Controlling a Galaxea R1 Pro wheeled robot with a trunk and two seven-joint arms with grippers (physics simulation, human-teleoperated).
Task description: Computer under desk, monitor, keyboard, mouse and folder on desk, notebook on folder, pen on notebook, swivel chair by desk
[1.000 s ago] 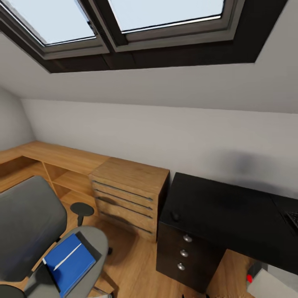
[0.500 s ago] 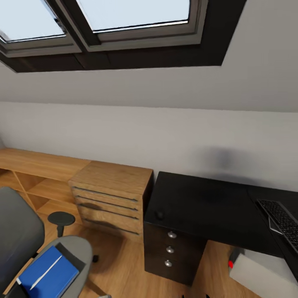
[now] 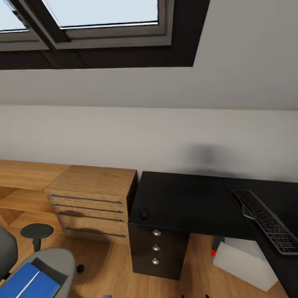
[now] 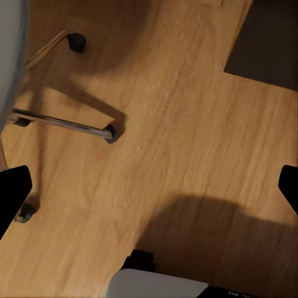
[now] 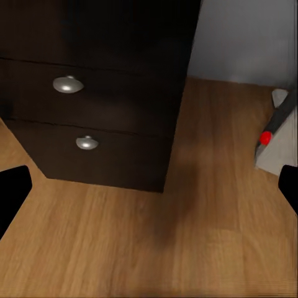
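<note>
Flanking the black desk [image 3: 198, 198]: wooden drawers [image 3: 89, 198], swivel chair [image 3: 49, 265]; both end effectors wide.

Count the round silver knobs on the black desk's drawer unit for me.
3. On the black drawer unit front, stacked vertically: top knob, middle knob, bottom knob. The right wrist view catches two of them; none looks hidden.
</note>
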